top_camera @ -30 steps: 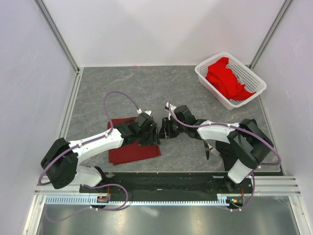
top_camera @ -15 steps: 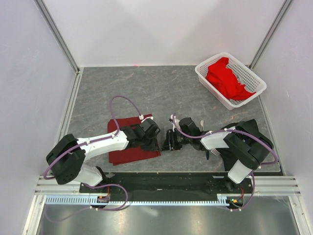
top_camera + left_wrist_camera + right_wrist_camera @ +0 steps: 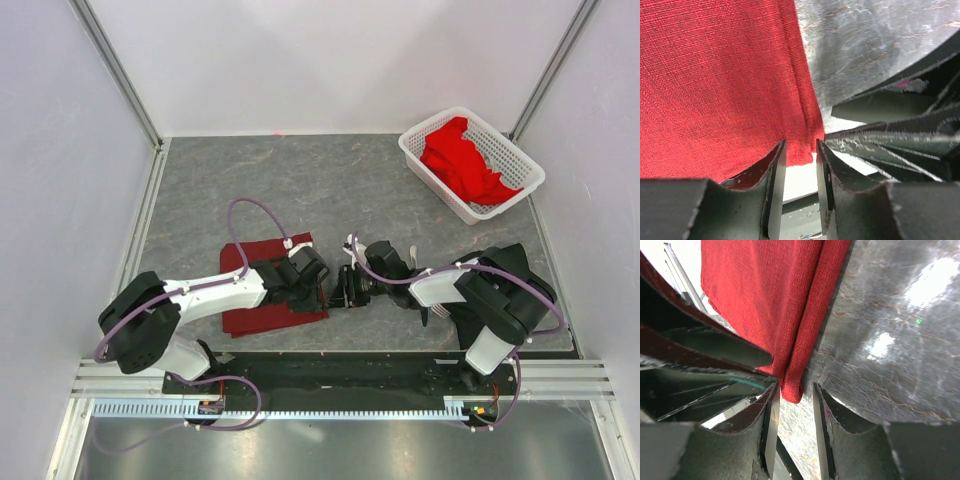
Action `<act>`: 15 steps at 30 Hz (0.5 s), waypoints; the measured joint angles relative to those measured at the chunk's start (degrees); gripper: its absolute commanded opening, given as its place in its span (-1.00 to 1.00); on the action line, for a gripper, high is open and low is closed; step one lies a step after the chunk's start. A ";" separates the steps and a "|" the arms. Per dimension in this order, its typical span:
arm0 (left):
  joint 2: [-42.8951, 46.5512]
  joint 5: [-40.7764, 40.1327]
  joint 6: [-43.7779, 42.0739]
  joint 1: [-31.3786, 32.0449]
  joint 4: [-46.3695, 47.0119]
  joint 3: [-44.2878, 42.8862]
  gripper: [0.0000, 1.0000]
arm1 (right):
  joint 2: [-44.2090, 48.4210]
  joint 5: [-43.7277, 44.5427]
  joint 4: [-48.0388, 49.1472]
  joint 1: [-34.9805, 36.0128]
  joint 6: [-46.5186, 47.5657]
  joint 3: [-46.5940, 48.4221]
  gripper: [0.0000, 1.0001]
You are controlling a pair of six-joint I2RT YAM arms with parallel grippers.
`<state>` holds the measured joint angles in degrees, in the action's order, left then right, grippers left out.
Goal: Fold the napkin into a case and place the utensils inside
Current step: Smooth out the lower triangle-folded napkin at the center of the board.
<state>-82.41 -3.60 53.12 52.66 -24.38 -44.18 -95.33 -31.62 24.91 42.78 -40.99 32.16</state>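
Note:
The dark maroon napkin [image 3: 262, 310] lies folded flat on the grey table, left of centre. Both grippers meet at its near right corner. My left gripper [image 3: 320, 290] comes from the left. In the left wrist view its jaws [image 3: 800, 145] stand partly open, with the napkin's [image 3: 715, 75] edge at their tips and a clear gap between them. My right gripper [image 3: 343, 290] faces it. Its jaws [image 3: 794, 387] are open around the folded corner of the napkin [image 3: 775, 295] without pinching it. A silver fork [image 3: 428, 308] peeks out under the right arm. The knife is hidden.
A white lattice basket [image 3: 515, 195] holding a bright red cloth [image 3: 460, 160] stands at the back right. The two grippers' fingers nearly touch each other. The table's near edge and black rail [image 3: 330, 370] run just in front of the napkin's corner.
My left gripper slid toward the near right corner of the napkin and its jaws narrowed. My right gripper came nearer and lower, then moved only slightly over the last half second.

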 measured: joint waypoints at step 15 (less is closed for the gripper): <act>-0.68 -1.49 0.26 0.24 -1.11 0.00 -0.94 | -2.38 -0.68 2.19 1.44 -1.01 0.00 -0.63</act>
<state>-83.09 -5.08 53.39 52.90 -25.50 -44.18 -97.71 -32.29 27.09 44.23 -42.00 32.16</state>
